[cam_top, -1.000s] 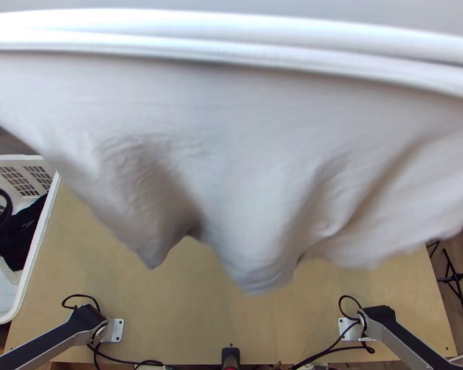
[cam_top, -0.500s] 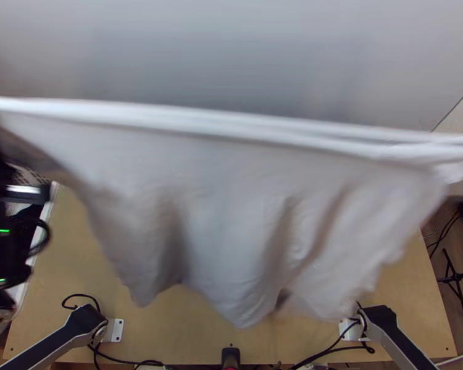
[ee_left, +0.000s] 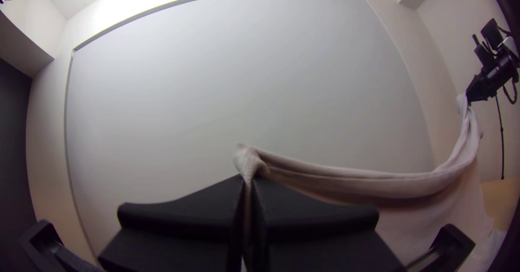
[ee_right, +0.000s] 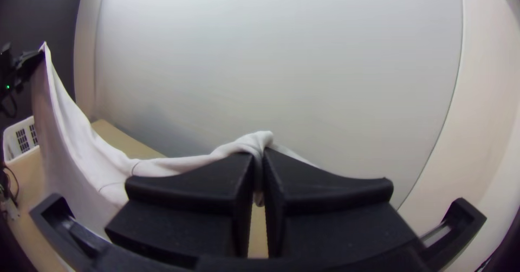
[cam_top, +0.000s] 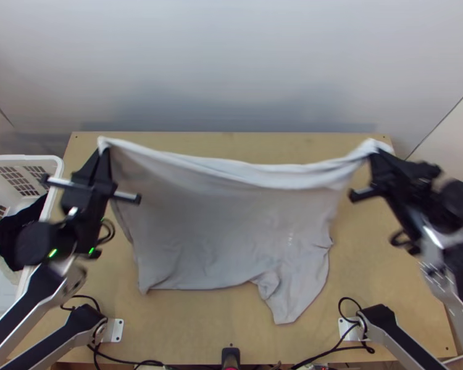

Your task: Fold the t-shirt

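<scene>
The light grey t-shirt (cam_top: 225,234) is stretched between both grippers, its upper edge raised and sagging, its lower part resting on the table with a sleeve-like corner toward the near edge. My left gripper (cam_top: 104,147) is shut on one end of the raised edge, and my right gripper (cam_top: 372,151) on the other. In the left wrist view, cloth (ee_left: 250,161) is pinched at the tips of my left gripper (ee_left: 248,179). The right wrist view has bunched cloth (ee_right: 254,141) clamped by my right gripper (ee_right: 260,155).
A white basket (cam_top: 57,169) holding dark cloth (cam_top: 15,234) stands at the table's left side. The wooden table (cam_top: 379,277) has bare wood around the shirt. A pale wall (cam_top: 231,68) rises behind the far edge.
Both grippers have come down with the shirt, which was held high near the camera. The shirt's lower part now lies on the table, and both arms have come into fuller view.
</scene>
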`<action>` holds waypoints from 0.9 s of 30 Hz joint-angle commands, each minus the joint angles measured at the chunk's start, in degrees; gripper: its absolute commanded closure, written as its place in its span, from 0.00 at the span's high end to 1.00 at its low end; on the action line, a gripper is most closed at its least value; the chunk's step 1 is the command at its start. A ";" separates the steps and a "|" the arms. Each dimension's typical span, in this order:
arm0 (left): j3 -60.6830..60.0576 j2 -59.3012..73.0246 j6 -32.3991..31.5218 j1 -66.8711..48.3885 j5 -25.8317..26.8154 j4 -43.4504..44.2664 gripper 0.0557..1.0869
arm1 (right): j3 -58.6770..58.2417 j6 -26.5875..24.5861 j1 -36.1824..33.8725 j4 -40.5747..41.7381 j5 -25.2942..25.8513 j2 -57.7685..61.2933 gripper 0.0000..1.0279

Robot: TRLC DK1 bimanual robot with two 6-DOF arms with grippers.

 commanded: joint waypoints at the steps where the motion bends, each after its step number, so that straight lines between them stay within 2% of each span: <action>1: 2.17 18.37 -0.31 9.23 3.24 12.81 0.03 | -6.81 -2.74 -1.42 21.58 0.09 16.77 0.03; 4: 7.80 28.56 -0.75 10.72 3.24 16.15 0.04 | -3.65 -2.74 -2.57 31.95 0.53 27.67 0.03; 8: 17.82 42.10 -1.62 11.95 2.10 18.44 0.04 | 7.69 -1.86 -2.57 31.95 2.73 42.17 0.03; 14: 31.35 57.30 -0.04 12.04 1.66 18.44 0.03 | 22.28 -1.86 -2.66 32.13 6.77 57.20 0.03; 21: 41.55 69.78 4.35 11.78 1.48 18.52 0.03 | 31.51 -2.30 -3.36 31.95 8.44 65.73 0.03; 27: 43.13 73.83 4.97 13.01 -1.59 18.70 0.04 | 31.51 -2.30 -3.53 29.31 10.73 66.34 0.03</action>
